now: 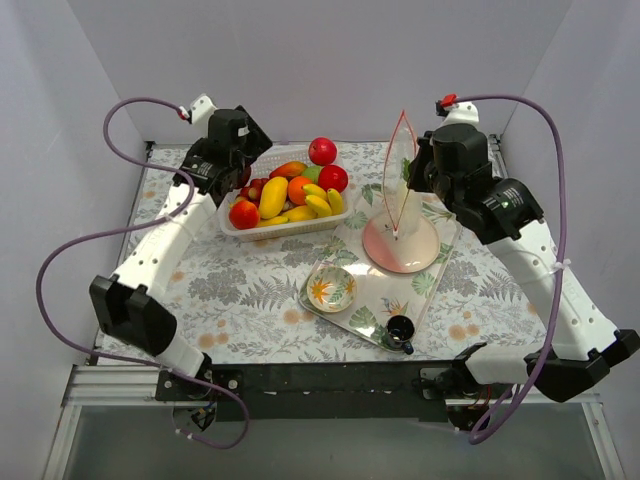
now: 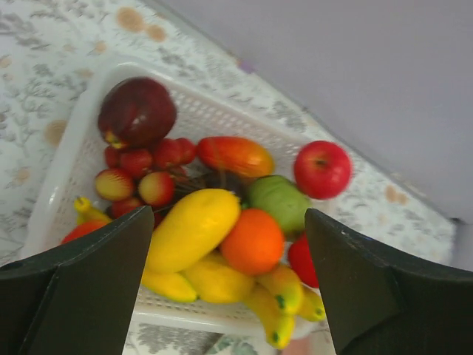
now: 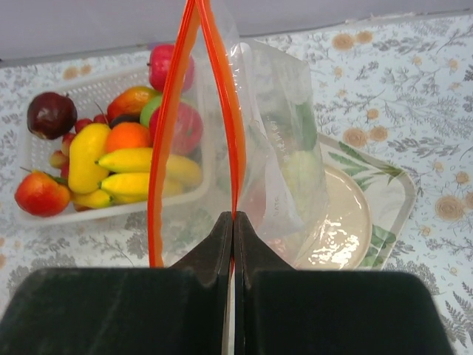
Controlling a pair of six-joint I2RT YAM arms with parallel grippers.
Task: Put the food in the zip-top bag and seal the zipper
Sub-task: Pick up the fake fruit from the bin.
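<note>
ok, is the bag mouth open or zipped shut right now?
Open. The zipper's two red-orange strips bow apart in the right wrist view, meeting only at the mouth's two ends, not where the right gripper pinches the zip-top bag's edge.

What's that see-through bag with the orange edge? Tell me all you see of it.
The bag is clear, crinkly plastic with a red-orange zipper strip round its mouth. The mouth gapes in a narrow leaf shape. The right gripper, shut, pinches the middle of one side of the mouth, holding the bag up over the pink plate.
</note>
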